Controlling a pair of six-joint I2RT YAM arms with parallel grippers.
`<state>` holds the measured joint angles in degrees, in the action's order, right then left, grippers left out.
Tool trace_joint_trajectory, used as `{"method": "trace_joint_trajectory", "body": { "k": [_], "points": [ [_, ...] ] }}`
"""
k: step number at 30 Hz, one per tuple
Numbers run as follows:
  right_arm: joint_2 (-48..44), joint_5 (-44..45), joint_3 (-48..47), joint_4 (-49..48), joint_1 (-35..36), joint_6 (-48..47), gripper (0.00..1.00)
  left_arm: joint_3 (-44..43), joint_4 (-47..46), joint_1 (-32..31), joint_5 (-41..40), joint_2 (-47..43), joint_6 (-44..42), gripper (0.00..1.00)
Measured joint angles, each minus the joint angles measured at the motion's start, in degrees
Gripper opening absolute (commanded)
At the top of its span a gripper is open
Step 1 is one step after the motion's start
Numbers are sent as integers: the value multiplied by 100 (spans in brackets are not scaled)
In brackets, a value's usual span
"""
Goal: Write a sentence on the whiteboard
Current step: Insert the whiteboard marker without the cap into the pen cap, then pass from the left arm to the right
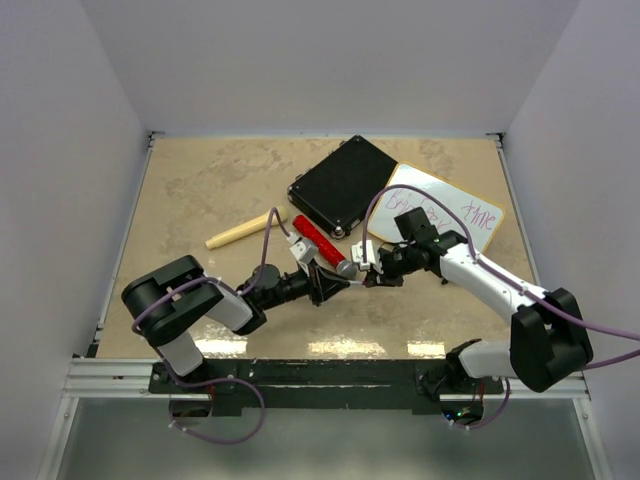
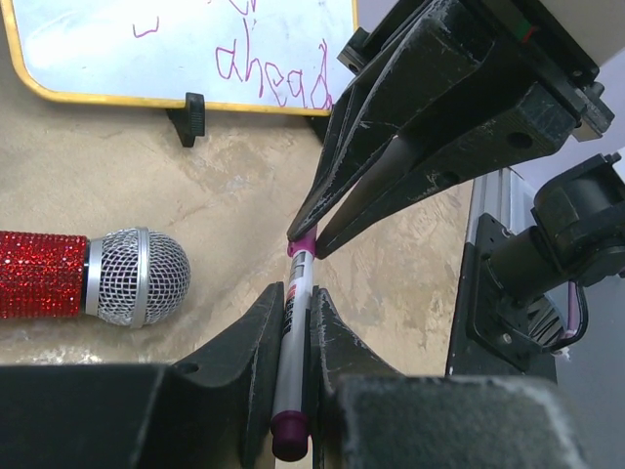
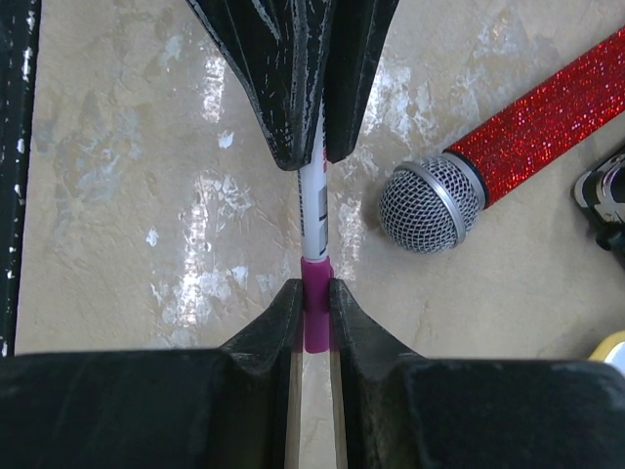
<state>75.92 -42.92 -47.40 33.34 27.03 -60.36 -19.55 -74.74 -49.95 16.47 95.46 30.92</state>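
The whiteboard (image 1: 428, 186) lies at the back right, tilted, with a purple sentence (image 1: 445, 212) scrawled across it. In the left wrist view the whiteboard's (image 2: 88, 44) yellow-rimmed near edge shows the word "ahead" of the sentence (image 2: 273, 73). A white marker (image 1: 357, 277) with a magenta cap hangs level between the two arms, well above the table. My left gripper (image 2: 297, 293) is shut on the marker's barrel (image 2: 295, 342). My right gripper (image 3: 314, 285) is shut on the magenta cap (image 3: 315, 303), facing the left one tip to tip.
A red glitter microphone (image 1: 320, 243) with a mesh head lies just behind the grippers. A black case (image 1: 343, 183) sits next to the whiteboard's left end. A wooden stick (image 1: 245, 230) lies to the left. A black clip foot (image 2: 190, 112) holds the board's edge.
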Motion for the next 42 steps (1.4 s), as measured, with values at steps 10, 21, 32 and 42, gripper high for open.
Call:
{"method": "trace_joint_trajectory", "body": {
  "k": [10,21,32,42],
  "points": [
    [203,116,0,-245,26,376,25,-24,-57,-46,-210,243,-4,0],
    [203,-13,-2,-601,146,584,47,382,68,114,-203,345,-4,0],
    [542,11,0,-549,149,184,62,608,72,227,-153,188,11,0],
    [702,155,7,-612,262,131,62,632,74,227,-74,-33,208,0]
  ]
}}
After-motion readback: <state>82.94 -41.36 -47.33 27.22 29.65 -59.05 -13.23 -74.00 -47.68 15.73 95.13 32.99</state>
